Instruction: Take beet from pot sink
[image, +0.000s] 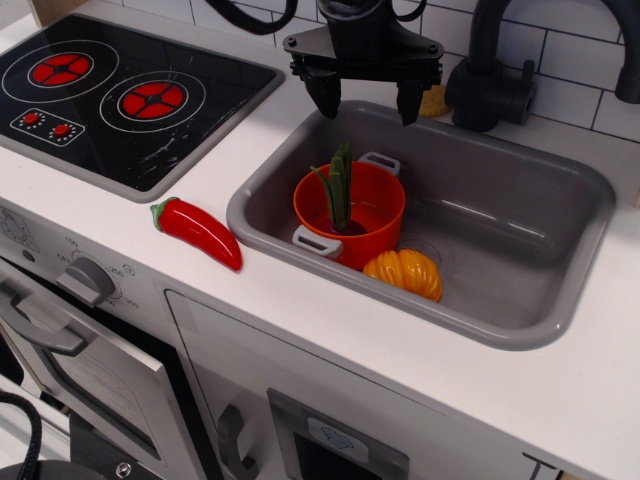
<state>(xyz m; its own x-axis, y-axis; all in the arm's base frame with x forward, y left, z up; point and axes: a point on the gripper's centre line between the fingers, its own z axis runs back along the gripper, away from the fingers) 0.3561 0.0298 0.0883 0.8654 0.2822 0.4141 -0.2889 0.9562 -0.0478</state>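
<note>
Chili pepper (197, 232) lying on the counter at the left, out of play. Moving right, the sink (560, 325) holds the pot (349, 213), and the beet (338, 200) sits inside it, stalks poking up, pumpkin (404, 274) touching the pot's front. Above, the gripper (365, 100) hangs with jaws spread wide, holding nothing. Nothing done yet, I'd say: descent, grasp and lift all remain.
</note>
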